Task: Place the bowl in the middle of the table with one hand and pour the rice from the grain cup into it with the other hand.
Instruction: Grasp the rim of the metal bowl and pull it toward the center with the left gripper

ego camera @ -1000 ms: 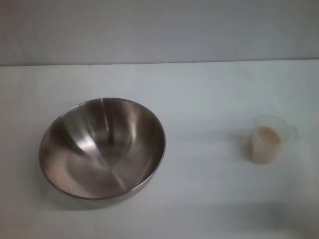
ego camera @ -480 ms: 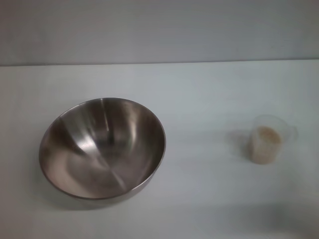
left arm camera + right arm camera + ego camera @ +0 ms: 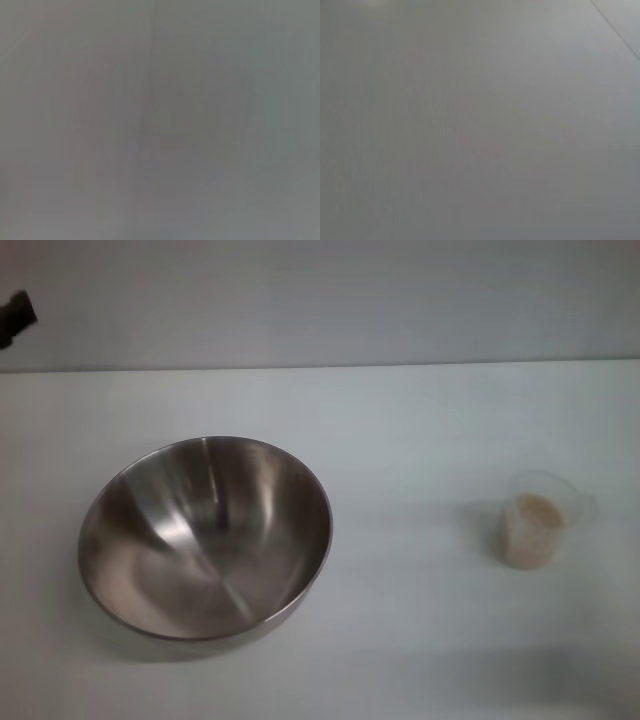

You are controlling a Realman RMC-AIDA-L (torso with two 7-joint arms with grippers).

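White desk point(image 3: 400, 420) bare but for two things; bowl point(image 3: 205, 537) sits left, empty; cup point(image 3: 535, 522) of rice point(image 3: 536, 510) well right, upright. Left pincer point(image 3: 16, 313) barely visible far left, state unclear; right unseen. Best grip bowl's rim, slide centreward.

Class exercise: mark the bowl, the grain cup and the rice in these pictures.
bowl point(image 3: 205, 540): head view, on its shiny inner wall.
grain cup point(image 3: 560, 487): head view, on its clear upper wall.
rice point(image 3: 532, 532): head view, on the grains inside the cup.
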